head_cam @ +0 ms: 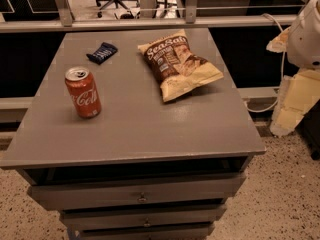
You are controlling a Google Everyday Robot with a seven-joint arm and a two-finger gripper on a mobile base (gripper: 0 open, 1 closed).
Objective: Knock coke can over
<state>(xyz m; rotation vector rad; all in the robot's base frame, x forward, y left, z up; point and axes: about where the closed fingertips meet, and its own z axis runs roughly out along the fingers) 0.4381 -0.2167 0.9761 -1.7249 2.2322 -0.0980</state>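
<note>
The coke can (83, 92) is red with white script and a silver top. It stands upright on the left part of the grey cabinet top (135, 129). My arm's white housing (306, 31) shows at the right edge of the camera view. The gripper (292, 104) hangs below the housing as pale tan shapes, off the cabinet's right side and far from the can. Nothing is seen in it.
A tan-and-brown chip bag (177, 64) lies at the back right of the cabinet top. A small dark blue packet (102, 52) lies at the back left, behind the can. Drawers (142, 196) sit below the front edge. A rail (150, 23) runs behind the cabinet.
</note>
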